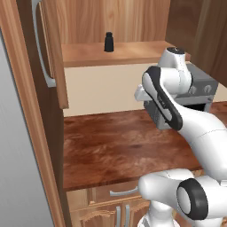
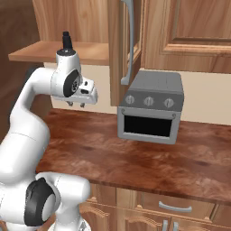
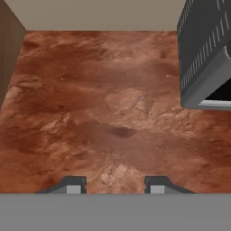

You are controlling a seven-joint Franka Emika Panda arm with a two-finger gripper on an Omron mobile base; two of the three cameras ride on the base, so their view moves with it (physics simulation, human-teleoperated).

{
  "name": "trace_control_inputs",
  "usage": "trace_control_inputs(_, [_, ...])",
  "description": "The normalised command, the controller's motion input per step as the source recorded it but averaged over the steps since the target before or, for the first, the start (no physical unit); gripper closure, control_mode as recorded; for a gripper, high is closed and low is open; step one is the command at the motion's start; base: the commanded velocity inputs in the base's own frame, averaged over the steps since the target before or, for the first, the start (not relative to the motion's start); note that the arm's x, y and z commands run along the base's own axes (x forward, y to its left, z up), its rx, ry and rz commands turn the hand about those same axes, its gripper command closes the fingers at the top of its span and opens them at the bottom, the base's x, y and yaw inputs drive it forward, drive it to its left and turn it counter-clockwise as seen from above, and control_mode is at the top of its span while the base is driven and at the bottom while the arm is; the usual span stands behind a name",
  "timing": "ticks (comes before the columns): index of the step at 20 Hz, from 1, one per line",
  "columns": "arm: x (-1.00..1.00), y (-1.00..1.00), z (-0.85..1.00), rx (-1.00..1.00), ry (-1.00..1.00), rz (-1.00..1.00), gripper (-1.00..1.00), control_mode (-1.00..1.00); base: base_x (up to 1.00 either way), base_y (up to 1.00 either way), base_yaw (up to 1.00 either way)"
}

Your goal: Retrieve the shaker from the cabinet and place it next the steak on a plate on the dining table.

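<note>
The gripper (image 2: 76, 104) hangs in the air above the reddish-brown counter (image 1: 115, 142), pointing straight down, its two dark fingertips (image 3: 75, 185) well apart, with a wide gap between them and nothing held. Directly below it is bare counter top.

The step in hand looks like the reach for the shaker (image 1: 108, 42), and none of it is done yet. The shaker, a small black bottle with a narrower top, stands upright on the plank shelf (image 1: 115, 54) of the open cabinet (image 1: 111, 20), above the gripper and farther back toward the wall, well apart from it. To do this well, the hand would probably need to lift, turn from pointing down to pointing forward, keep its fingers spread wider than the bottle, and close around the body rather than the narrow cap, so the bottle is not tipped over.

Just beside the gripper, on its right, sits a grey toaster oven (image 2: 151, 107) on the counter; a wide swing could clip it. On the gripper's left the open cabinet door (image 1: 51, 48) with its curved silver handle (image 1: 42, 44) juts forward. The shelf's front edge lies between the hand and the bottle, so the approach should clear it from above.
</note>
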Motion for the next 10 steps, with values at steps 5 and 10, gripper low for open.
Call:
trace_control_inputs(5, [-0.4,0.0,0.0,0.0,-0.04,0.0,-1.0,-1.0,0.0,0.0,0.0])
trace_control_inputs(10, [-0.55,0.0,0.07,-0.02,-0.22,0.0,-1.0,-1.0,0.0,0.0,0.0])
